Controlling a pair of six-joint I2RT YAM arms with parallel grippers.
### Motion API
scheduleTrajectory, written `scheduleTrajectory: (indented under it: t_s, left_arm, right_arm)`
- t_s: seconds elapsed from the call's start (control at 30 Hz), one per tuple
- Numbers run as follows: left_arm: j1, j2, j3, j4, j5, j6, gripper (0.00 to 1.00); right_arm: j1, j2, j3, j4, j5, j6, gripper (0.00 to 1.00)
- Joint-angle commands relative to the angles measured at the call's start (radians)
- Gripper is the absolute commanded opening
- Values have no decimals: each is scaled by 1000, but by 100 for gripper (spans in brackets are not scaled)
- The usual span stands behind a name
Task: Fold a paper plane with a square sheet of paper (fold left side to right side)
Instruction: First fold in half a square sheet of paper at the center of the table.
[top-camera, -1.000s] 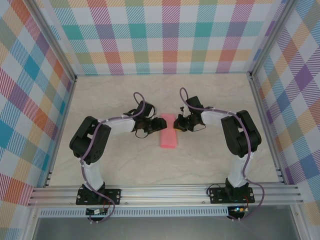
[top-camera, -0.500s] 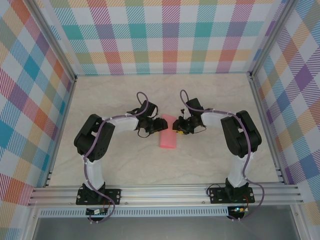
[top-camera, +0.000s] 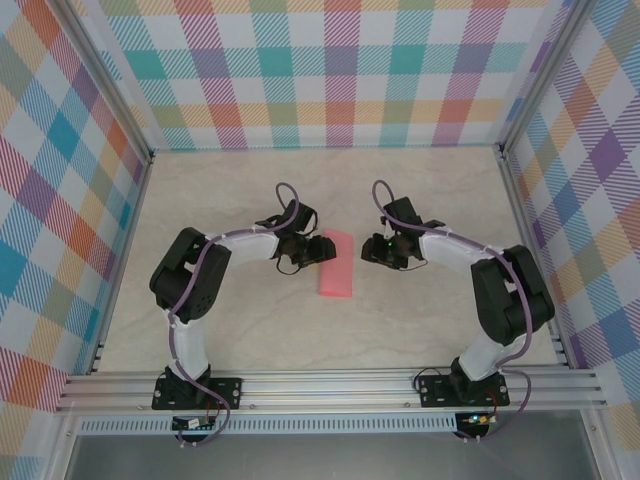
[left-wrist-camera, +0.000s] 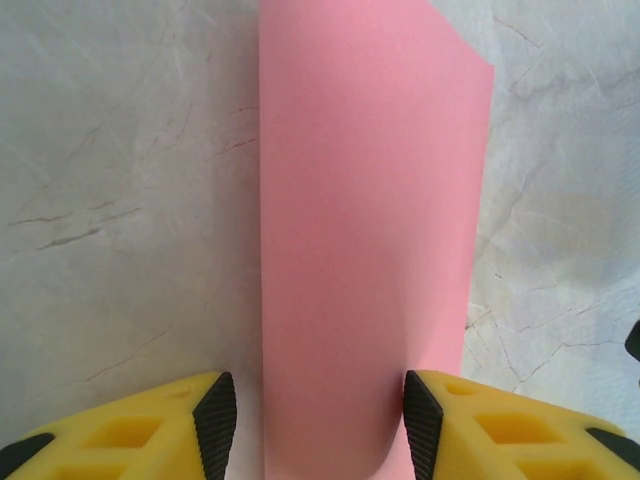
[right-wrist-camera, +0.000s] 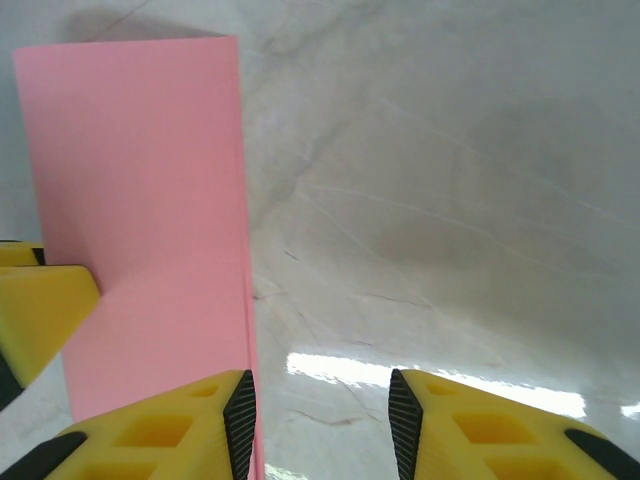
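Pink sheet of paper (top-camera: 337, 263), folded to a narrow strip, lies flat mid-worktop (top-camera: 250, 190) | left pincer (top-camera: 318, 250) released, yellow fingers (left-wrist-camera: 150, 430) astride the strip's near end, gap beside one | right pincer (top-camera: 372, 250) released, empty, over bare marble just beside the strip's edge

In the left wrist view the sheet of paper (left-wrist-camera: 365, 250) is running off the top and bottom edges — the left gripper (left-wrist-camera: 315, 425) is being cropped at the bottom too. At the top view's centre, contact between them is looking too small to tell.
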Motion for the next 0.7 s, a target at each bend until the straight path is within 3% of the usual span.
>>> scheduleTrajectory:
  t_s: [0.0,0.43,0.67]
  left_arm:
    - [-27,49,15,-28,-10,12,51]
    - [-37,58,24,-44,-21,17,52]
    - [-45,67,37,-64,-36,31,52]
  right_arm:
    - [-2,-46,-18,-37,53,-13,42]
    - [0,-24,-19,47,-113,21,38]
    - [1,-20,-19,55,-127,29,36]
